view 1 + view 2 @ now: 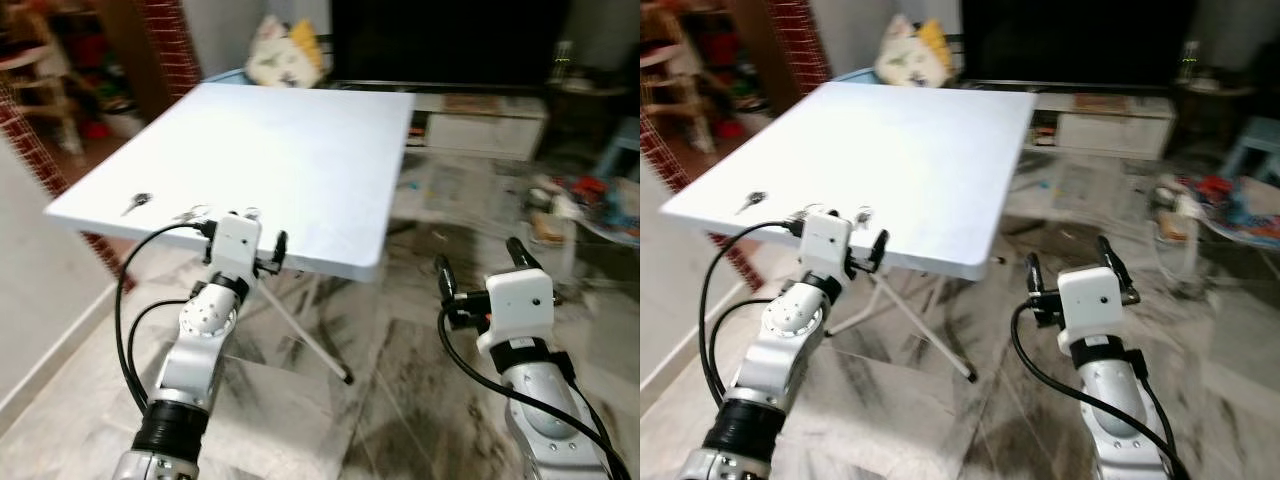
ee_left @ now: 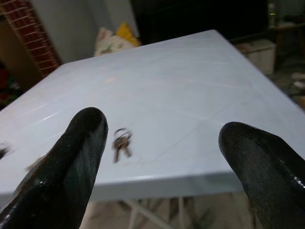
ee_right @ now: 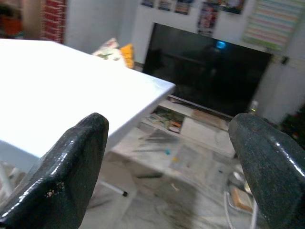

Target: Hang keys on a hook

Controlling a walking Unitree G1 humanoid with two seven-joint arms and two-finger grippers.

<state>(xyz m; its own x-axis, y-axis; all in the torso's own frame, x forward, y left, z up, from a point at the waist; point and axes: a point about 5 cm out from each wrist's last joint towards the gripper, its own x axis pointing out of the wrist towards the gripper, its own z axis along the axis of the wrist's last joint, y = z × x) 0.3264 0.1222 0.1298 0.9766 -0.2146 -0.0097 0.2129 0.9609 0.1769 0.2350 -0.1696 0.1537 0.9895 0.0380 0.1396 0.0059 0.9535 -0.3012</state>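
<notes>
— What sort of place is this?
— A home — a lived-in living room. A large dark television (image 3: 209, 71) stands on a low white TV stand (image 1: 480, 125), with posters (image 3: 209, 9) on the wall above it.
— Anything else?
— A patterned cushion (image 1: 285, 52), a red brick wall (image 1: 165, 45), a marbled tile floor (image 1: 400, 400) strewn with papers and toys (image 1: 585, 205), and a white folding table (image 1: 270, 150).

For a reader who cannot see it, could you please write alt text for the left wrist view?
A small bunch of keys lies near the front edge of a white table, seen between the open left gripper's two black fingers. Behind the table are a brick column and a dark screen.
</notes>
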